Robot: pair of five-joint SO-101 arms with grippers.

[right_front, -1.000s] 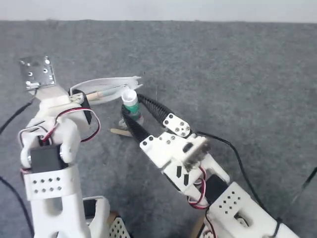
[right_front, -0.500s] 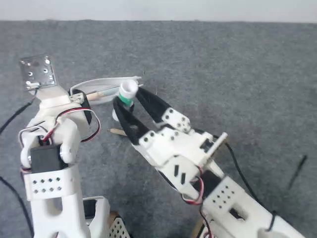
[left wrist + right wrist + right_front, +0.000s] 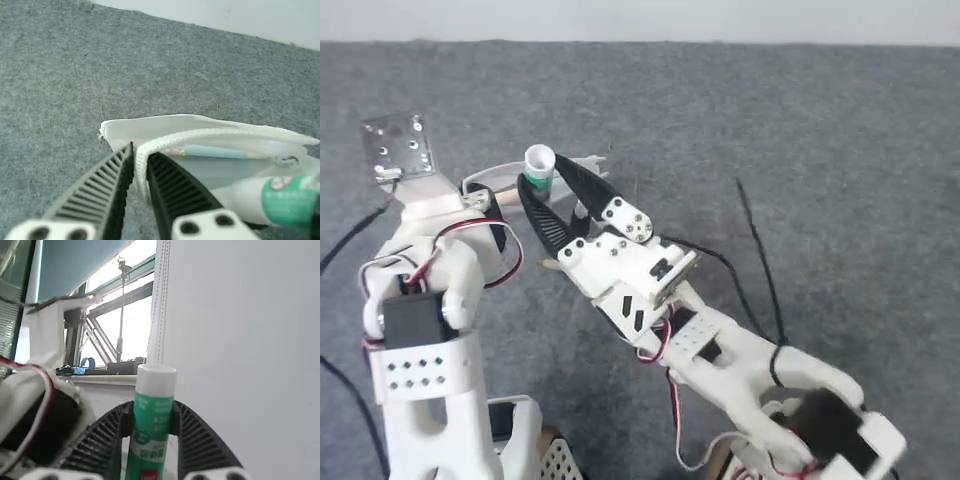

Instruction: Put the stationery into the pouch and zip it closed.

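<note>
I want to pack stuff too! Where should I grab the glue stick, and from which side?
Pinch the glue stick on its green middle, below the white cap, from two opposite sides, as the right gripper does. It is a slim round tube, so a side pinch should hold it steady.

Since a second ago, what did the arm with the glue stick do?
The right pincer, shut on the glue stick, carried it leftward in the high view, from beside the pouch to over it. The left pincer stayed clamped on the pouch's edge.
</note>
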